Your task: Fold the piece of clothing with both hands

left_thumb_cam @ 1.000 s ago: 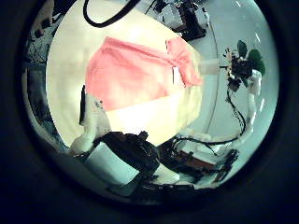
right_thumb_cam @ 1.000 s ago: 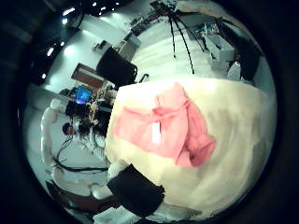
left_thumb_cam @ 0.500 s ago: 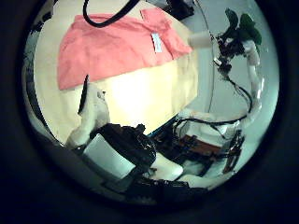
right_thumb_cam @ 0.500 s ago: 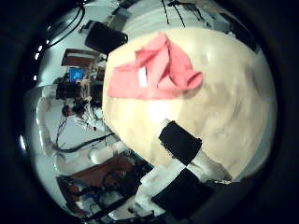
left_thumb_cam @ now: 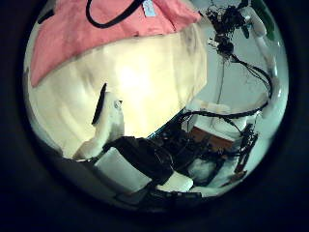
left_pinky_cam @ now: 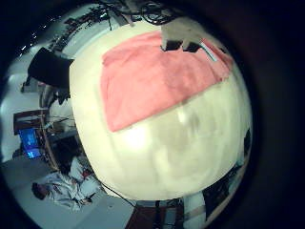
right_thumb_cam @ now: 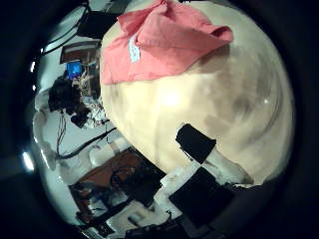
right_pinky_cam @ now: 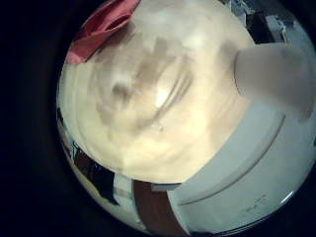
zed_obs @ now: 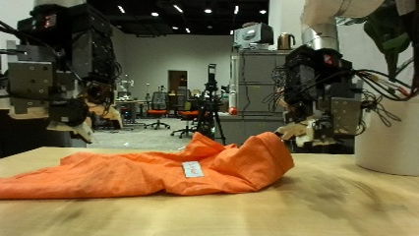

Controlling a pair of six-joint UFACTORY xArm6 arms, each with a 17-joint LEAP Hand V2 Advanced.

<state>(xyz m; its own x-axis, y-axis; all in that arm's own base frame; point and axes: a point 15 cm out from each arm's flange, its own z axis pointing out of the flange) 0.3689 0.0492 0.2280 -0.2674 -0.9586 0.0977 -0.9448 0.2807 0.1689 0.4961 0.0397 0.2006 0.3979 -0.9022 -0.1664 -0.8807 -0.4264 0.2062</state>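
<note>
Between your two hands, down on the wooden table point(zed_obs: 343, 208), lies the orange garment point(zed_obs: 157, 172), spread in a long, rumpled strip with a white tag point(zed_obs: 193, 169) showing near its middle. Your left hand point(zed_obs: 59, 84) hangs in the air above one end of the cloth, well clear of it, and you can see nothing caught in it; its fingers hang down loosely, slightly bent, so call it relaxed and empty. Your right hand point(zed_obs: 317, 98) hovers above the other, bunched end, where the fabric humps up into a fold, and it too is off the cloth with its fingers drooping and holding nothing.

From your left palm's little-finger camera, the garment point(left_pinky_cam: 152, 76) lies flat across the far part of the round-looking tabletop point(left_pinky_cam: 181, 143), with a dark hand point(left_pinky_cam: 186, 36) poised at its far edge. From the left thumb-side camera, the cloth point(left_thumb_cam: 97, 29) sits beyond a broad bare stretch of table point(left_thumb_cam: 145, 87), and one of the hand's own fingers point(left_thumb_cam: 101, 121) reaches in over the wood. On your right, the thumb-side camera has the garment point(right_thumb_cam: 164, 45) with its tag point(right_thumb_cam: 135, 50) lying away from the palm, bare table point(right_thumb_cam: 219, 100) beneath it. The right little-finger camera catches just a corner of cloth point(right_pinky_cam: 99, 35) at the table's edge.
</note>
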